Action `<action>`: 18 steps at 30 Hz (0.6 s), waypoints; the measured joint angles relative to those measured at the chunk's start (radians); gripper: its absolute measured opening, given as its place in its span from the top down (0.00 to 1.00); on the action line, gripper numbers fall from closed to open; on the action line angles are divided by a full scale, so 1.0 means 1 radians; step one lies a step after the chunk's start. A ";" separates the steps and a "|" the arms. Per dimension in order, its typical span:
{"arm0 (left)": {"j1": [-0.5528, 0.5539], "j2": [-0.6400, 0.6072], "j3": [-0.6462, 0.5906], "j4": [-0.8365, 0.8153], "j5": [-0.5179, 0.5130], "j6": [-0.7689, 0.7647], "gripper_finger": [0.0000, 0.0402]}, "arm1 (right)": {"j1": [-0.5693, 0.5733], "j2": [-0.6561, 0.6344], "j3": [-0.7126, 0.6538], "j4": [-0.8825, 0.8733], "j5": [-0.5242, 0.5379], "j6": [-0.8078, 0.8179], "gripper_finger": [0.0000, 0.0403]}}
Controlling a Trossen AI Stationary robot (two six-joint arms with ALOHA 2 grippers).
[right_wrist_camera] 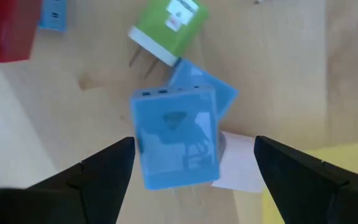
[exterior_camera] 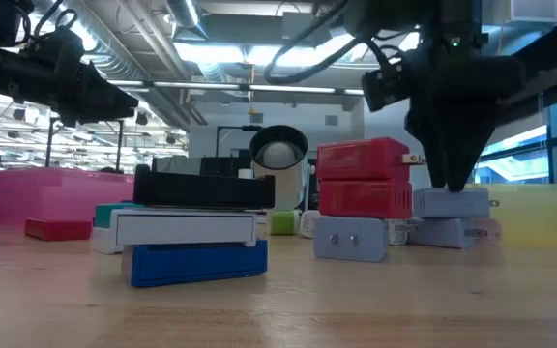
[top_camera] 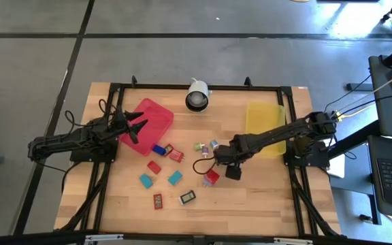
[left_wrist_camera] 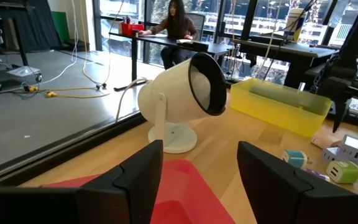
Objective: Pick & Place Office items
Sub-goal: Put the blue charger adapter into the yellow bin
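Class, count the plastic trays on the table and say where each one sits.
2. The red tray lies at the table's left rear, by the left gripper; the yellow tray lies at the right rear.

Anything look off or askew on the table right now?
Mostly normal scatter. One oddity: under the open right gripper, a blue charger lies tilted on top of another blue block instead of flat on the table. The red tray also sits skewed to the table edge, under the left gripper.
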 joint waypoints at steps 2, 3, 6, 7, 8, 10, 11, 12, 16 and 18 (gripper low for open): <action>0.000 0.000 0.000 0.000 0.000 0.000 0.50 | -0.006 0.000 -0.006 0.021 -0.008 -0.014 0.17; 0.000 0.000 0.000 0.000 0.000 0.000 0.49 | -0.008 0.000 -0.009 0.029 -0.009 -0.019 0.17; 0.000 0.000 0.000 0.000 0.000 0.000 0.49 | -0.016 0.000 -0.024 0.062 -0.008 -0.037 0.17; 0.000 0.000 0.000 0.000 0.000 0.000 0.49 | -0.019 0.000 -0.029 0.065 -0.007 -0.038 0.17; 0.000 0.000 0.000 0.000 0.000 0.000 0.49 | -0.022 0.000 -0.034 0.070 -0.008 -0.041 0.17; 0.000 0.000 0.000 0.000 0.000 0.000 0.49 | -0.025 0.000 -0.046 0.078 -0.008 -0.041 0.17; 0.000 0.000 0.000 0.000 0.000 0.000 0.49 | -0.027 0.000 -0.054 0.081 -0.012 -0.041 0.17; 0.000 0.000 0.000 0.000 0.000 0.000 0.50 | -0.028 0.000 -0.061 0.085 -0.020 -0.041 0.17; 0.000 0.000 0.000 0.000 0.000 0.000 0.49 | -0.029 0.000 -0.066 0.088 -0.018 -0.033 0.20; 0.000 0.000 0.000 0.000 0.000 0.000 0.49 | -0.029 0.000 -0.066 0.089 -0.018 -0.033 0.23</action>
